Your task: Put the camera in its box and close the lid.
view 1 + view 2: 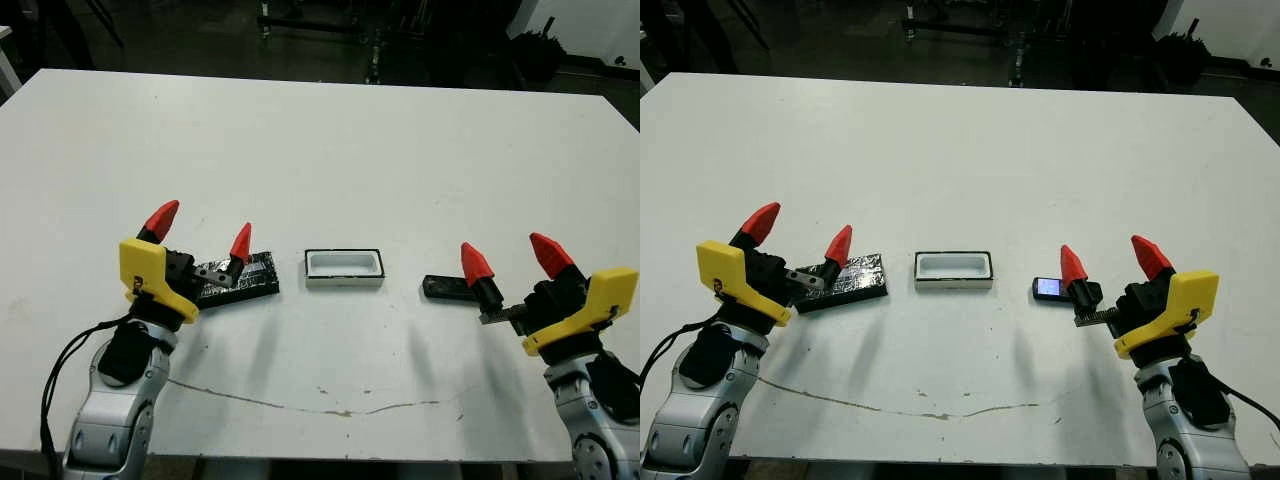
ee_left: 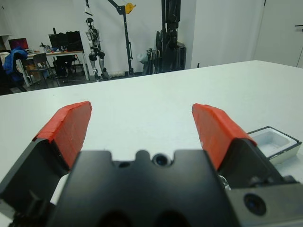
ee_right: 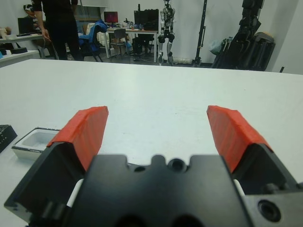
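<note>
I have the small oblong box (image 1: 954,270) with its white lining and thin dark rim sitting empty and uncovered in the middle of the white tabletop (image 1: 970,160), nearer the front edge than the back. The slim matte black bar-shaped camera (image 1: 1048,289) lies flat just to the right of the box, apart from it, with its far end hidden behind my right gripper (image 1: 1108,260). That gripper has its two red-tipped fingers spread wide and holds nothing; its inner finger hangs over the camera's outer end. The flat glossy black lid (image 1: 848,281) with silvery streaks lies to the left of the box, under the inner finger of my left gripper (image 1: 800,234), which is also spread and empty.

I judge the step in hand to be picking up the camera with the right arm. To do it well I would centre the gripper across the bar's narrow width, lower until both tips straddle it at the tabletop, and pinch near its middle so it stays level. Then I would align its long axis with the box before lowering, since the fit looks close.
</note>
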Tool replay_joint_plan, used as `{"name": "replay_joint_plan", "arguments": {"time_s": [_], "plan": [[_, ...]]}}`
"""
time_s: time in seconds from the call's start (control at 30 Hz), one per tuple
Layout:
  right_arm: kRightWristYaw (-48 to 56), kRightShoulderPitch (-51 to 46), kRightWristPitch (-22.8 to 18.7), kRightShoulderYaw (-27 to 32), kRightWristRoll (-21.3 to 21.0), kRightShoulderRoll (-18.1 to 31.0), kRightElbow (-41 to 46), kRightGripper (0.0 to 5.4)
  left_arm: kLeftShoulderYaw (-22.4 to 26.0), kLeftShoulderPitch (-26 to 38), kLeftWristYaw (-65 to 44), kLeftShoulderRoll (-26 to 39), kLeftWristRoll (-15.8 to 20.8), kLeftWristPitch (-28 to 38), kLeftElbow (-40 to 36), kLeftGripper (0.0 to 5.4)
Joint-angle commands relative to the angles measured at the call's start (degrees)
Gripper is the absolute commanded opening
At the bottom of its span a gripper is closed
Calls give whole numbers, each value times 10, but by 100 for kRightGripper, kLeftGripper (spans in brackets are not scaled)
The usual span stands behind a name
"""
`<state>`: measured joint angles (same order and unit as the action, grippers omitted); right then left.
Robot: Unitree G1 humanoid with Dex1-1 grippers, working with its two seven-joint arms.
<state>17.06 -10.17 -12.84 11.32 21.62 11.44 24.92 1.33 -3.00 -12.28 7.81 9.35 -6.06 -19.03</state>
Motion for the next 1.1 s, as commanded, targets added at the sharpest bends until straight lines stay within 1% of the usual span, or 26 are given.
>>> {"name": "replay_joint_plan", "arguments": {"time_s": [0.03, 0.3, 0.4, 0.47, 0.63, 0.7, 0.77, 0.83, 0.9, 0.93, 1.03, 1.1], "plan": [[-4, -1, -8, 2, 3, 4, 0, 539, -1, -5, 4, 0, -4, -2, 3, 540], [1, -2, -6, 0, -1, 9, -3, 539, -1, -4, 1, 0, -3, 0, 4, 540], [15, 5, -11, 6, 4, 26, -5, 539, -2, -4, 2, 0, -3, -3, 3, 540], [44, 20, -22, 17, 13, 62, -8, 539, -1, -4, 2, 0, -1, -5, 2, 540], [134, 90, -55, 55, 34, 187, -35, 539, -2, -6, 3, 2, -4, -7, -2, 540], [183, 137, -53, 61, 38, 240, -71, 539, -1, -7, 4, 1, -5, -8, -3, 540], [234, 181, -47, 56, 40, 281, -115, 539, -2, -8, 5, 1, -5, -7, -2, 540], [294, 233, -49, 39, 47, 311, -169, 539, -2, -8, 2, 1, -4, -4, 0, 540], [354, 284, -59, 7, 46, 335, -216, 539, 0, -7, -1, 0, 2, -4, 3, 540], [378, 304, -57, -9, 41, 343, -233, 539, 0, -7, -1, 0, 4, -4, 3, 540], [440, 361, -83, -67, 18, 371, -263, 539, 0, -7, 1, 0, 3, -5, 3, 540], [490, 396, -89, -101, 11, 376, -294, 539, -1, -9, 4, 0, -1, -6, 1, 540]]}}
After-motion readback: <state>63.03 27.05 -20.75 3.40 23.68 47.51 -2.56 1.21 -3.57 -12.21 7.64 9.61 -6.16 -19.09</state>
